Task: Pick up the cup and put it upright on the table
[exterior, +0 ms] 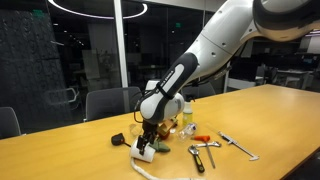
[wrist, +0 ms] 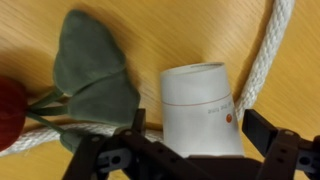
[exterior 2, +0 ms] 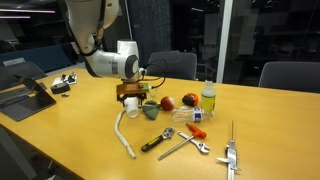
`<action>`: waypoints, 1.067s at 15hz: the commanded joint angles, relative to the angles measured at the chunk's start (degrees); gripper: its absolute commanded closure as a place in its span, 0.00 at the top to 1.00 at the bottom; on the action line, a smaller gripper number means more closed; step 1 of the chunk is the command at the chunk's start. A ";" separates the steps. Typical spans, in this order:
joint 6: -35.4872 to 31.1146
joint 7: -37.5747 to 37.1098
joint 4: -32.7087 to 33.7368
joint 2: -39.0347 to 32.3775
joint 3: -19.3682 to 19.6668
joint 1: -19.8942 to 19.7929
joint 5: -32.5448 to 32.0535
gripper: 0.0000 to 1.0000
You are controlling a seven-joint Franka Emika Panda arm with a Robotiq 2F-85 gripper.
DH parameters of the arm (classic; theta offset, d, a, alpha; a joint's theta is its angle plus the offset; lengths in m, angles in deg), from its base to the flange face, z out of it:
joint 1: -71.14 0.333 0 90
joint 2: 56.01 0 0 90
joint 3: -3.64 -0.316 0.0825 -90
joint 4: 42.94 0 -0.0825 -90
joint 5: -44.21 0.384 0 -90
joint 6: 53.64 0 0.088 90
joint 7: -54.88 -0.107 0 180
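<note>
White with a thin red line and small lettering, the small tapered cup (wrist: 200, 105) lies on its side on the light-brown wooden worktop (exterior: 60, 150), with one round end turned away from the wrist camera. What is inside it cannot be seen. A tiny red mark sits on its wall.

The gripper (wrist: 195, 120) hangs low over the cup with its jaws spread, one dark finger (wrist: 135, 125) on each flank, so the cup lies right between them. A sliver of gap shows at one finger, the other is just beside the wall, and no squeeze is visible. In an exterior view the cup (exterior: 143, 150) rests on the wood directly under the gripper (exterior: 148, 138).

A thick white rope (wrist: 262, 55) curves past one side of the cup, touching it or nearly so, and also passes under a grey-green fabric leaf (wrist: 90, 75). That leaf lies just beside the cup, on the side opposite the rope's curve.

Well away from the gripper stands a clear plastic bottle (exterior 2: 208, 98) with a yellowish fill. Between the bottle and the gripper sits a round red fruit (exterior 2: 167, 102). Metal wrenches (exterior 2: 190, 145) lie on the wood nearby.
</note>
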State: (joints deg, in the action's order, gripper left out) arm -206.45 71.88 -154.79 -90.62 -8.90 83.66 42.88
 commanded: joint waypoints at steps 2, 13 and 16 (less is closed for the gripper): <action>2.61 0.43 5.92 -4.47 -1.14 -0.89 -1.01 1.00; 2.05 0.27 7.12 -5.52 -1.40 -1.20 -1.12 0.34; -0.91 -0.09 5.24 -4.59 -3.62 -3.66 2.19 0.28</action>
State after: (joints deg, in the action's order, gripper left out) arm -205.04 71.87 -149.59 -94.88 -9.61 82.95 42.39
